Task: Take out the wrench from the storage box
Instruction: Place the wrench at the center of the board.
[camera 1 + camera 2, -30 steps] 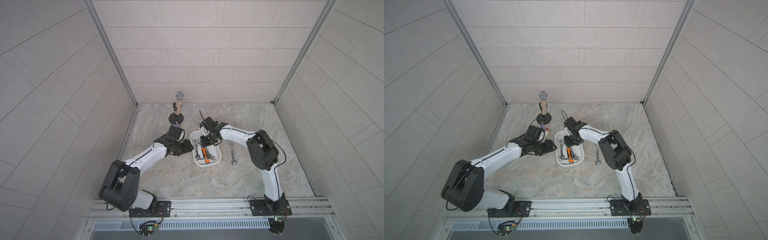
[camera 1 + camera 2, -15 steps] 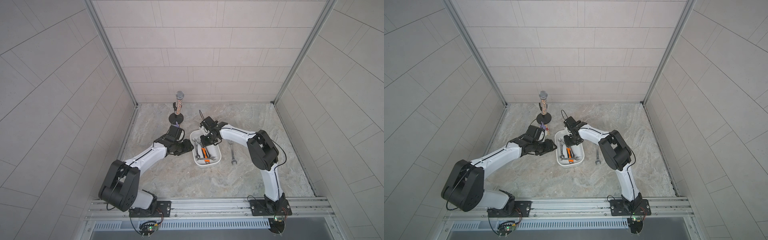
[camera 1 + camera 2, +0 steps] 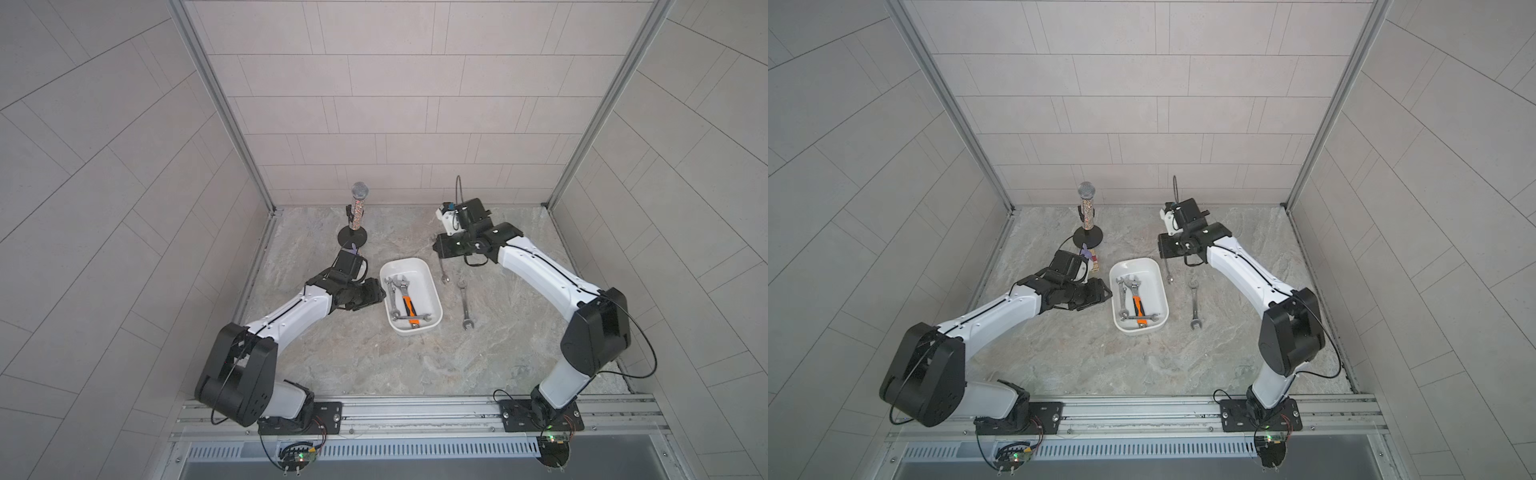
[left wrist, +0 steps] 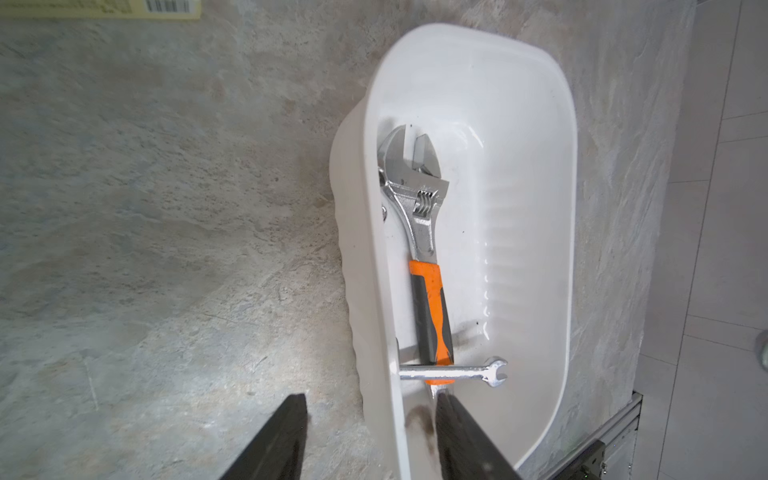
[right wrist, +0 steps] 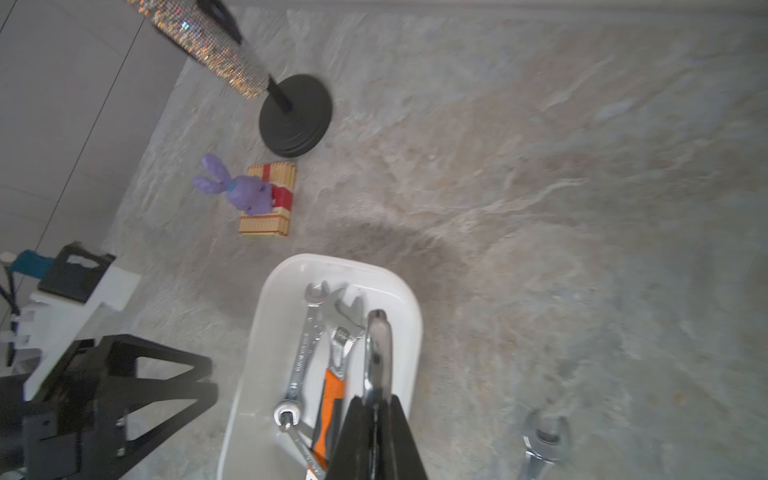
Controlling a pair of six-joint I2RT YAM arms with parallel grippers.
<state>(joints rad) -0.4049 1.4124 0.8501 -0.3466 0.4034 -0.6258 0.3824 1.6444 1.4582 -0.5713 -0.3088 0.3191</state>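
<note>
The white storage box (image 3: 432, 291) lies mid-table in both top views. It holds an orange-handled adjustable wrench (image 3: 406, 298) and two thin silver ones. My right gripper (image 3: 441, 254) is shut on another silver wrench (image 3: 443, 272), which hangs down just past the box's far right corner, above the table. In the right wrist view that wrench (image 5: 377, 349) sticks out of the shut gripper (image 5: 376, 401). My left gripper (image 4: 370, 399) is open and hovers just left of the box, both fingers outside its left wall (image 4: 374, 291).
One more silver wrench (image 3: 465, 305) lies on the table right of the box. A microphone on a round black stand (image 3: 356, 216) stands at the back left. A purple bunny toy (image 5: 237, 189) sits on a small striped packet (image 5: 274, 216) near the left arm.
My right gripper has risen out of the box with the silver wrench and moved right and toward the back wall. The left arm has not moved.
</note>
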